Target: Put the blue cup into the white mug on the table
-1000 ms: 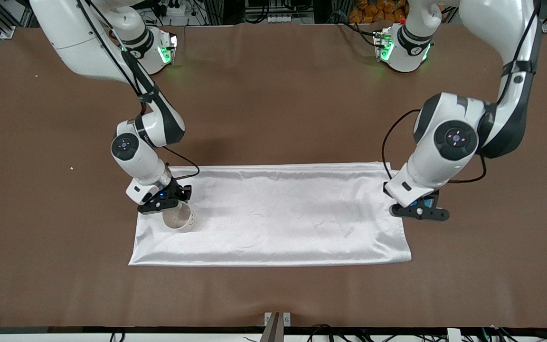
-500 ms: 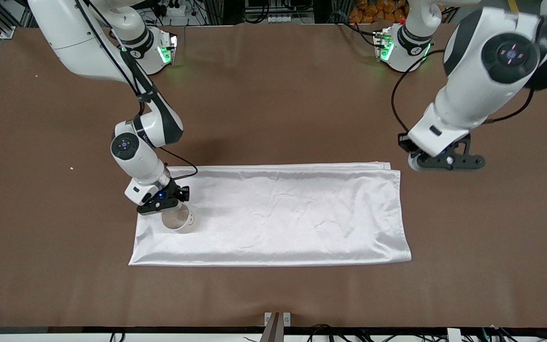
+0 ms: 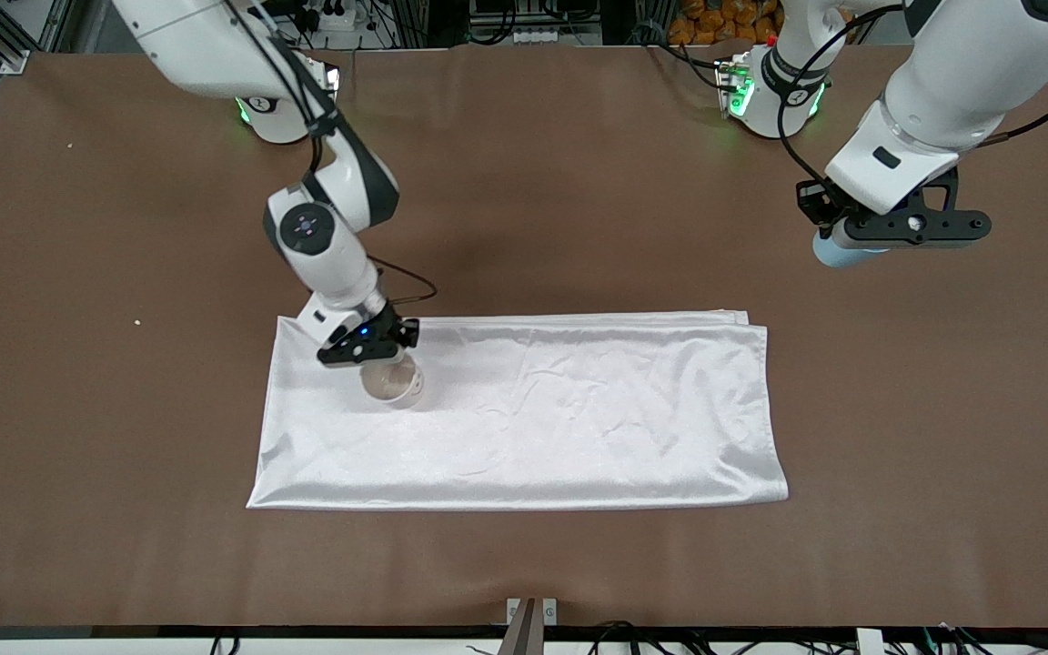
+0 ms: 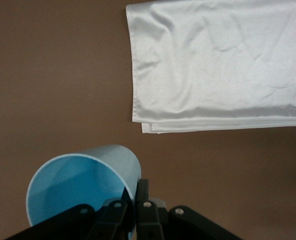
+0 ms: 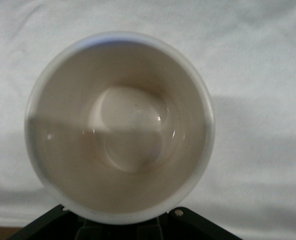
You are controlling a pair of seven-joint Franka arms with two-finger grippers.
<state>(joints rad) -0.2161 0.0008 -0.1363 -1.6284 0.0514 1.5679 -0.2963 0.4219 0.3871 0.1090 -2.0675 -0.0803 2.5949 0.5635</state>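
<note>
My left gripper (image 3: 851, 244) pinches the blue cup (image 3: 838, 252) aloft over bare table (image 3: 579, 182); my right gripper (image 3: 369, 350) clamps the white mug (image 3: 392, 382), mouth up, over the white cloth (image 3: 579, 409), well apart toward the right arm's end.

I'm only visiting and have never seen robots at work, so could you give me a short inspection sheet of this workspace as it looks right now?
Surface: brown table, white cloth spread on it.
Job's things: blue cup held tilted in the air; white mug upright and empty, over the cloth.
Clutter: small crumbs toward the right arm's end.
Grippers: left end effector shut on the blue cup over bare table; right end effector shut on the white mug.
Cables: black cable looping at the right wrist; more along the table's edges.
Surroundings: metal framing, a power strip.
</note>
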